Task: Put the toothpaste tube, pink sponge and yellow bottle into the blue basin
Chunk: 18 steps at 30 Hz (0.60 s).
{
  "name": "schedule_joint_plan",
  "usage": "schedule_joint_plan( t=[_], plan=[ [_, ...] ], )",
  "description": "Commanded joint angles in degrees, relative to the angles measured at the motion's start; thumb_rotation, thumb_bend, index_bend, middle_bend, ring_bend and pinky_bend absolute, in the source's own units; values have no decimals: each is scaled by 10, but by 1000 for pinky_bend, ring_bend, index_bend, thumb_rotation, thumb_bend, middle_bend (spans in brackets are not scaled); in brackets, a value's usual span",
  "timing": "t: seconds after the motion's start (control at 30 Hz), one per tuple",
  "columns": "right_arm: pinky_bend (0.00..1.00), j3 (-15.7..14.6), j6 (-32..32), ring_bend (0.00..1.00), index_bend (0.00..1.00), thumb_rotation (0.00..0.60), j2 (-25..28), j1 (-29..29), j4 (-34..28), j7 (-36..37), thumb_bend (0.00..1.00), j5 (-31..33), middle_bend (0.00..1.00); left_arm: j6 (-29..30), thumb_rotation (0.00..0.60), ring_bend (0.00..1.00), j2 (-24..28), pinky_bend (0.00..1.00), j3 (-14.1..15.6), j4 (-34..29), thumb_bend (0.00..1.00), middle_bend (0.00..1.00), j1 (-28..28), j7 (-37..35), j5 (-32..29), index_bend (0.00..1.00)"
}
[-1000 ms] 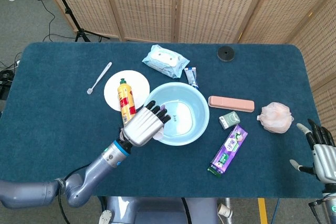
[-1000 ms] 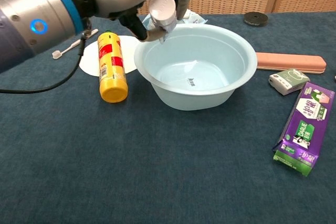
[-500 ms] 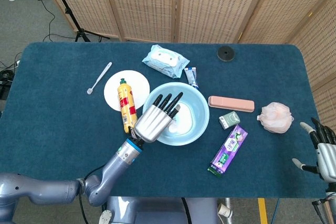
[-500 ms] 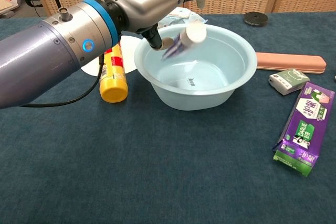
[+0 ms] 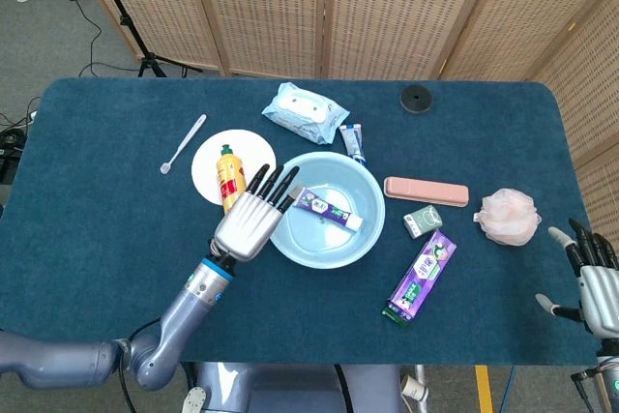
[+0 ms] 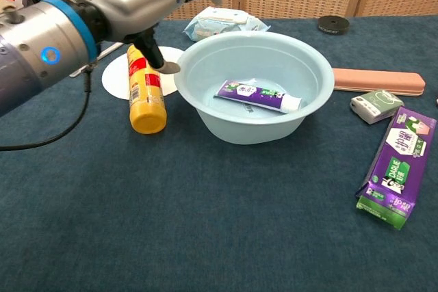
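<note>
Left hand (image 5: 250,222) is held open and empty beside the basin (image 5: 363,237); right hand (image 5: 595,278) is also open. Toothpaste (image 5: 328,210) is seen inside, the bottle (image 5: 229,177) lying just left, the sponge (image 5: 509,216) well apart. Bottle could be rolled away if touched carelessly.

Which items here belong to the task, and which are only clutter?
Task items:
toothpaste tube, lying in the blue basin
yellow bottle
pink sponge

Clutter:
wipes pack
toothbrush
white plate
pink case
purple box
</note>
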Motion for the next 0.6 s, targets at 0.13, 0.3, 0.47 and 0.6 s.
schedule_joint_plan(
  t=[0.13, 0.3, 0.47, 0.6],
  plan=[
    [0, -3, 3, 0, 125, 600, -3, 0, -5, -19, 131, -5, 0, 25, 600, 1, 99, 110, 58, -80, 31, 0, 68, -83, 20, 105],
    [0, -6, 1, 0, 125, 600, -11, 3, -8, -43, 131, -10, 0, 31, 600, 0, 196, 50, 120, -131, 10, 0, 122, -151, 46, 76],
    [0, -11, 5, 0, 125, 600, -17, 4, -12, -70, 131, -20, 0, 40, 568, 0, 265, 0, 170, -135, 10, 0, 165, -222, 93, 75],
    [0, -14, 2, 0, 125, 600, -25, 6, -15, -93, 131, -24, 0, 73, 551, 0, 278, 0, 198, -109, 11, 0, 209, -289, 136, 75]
  ],
)
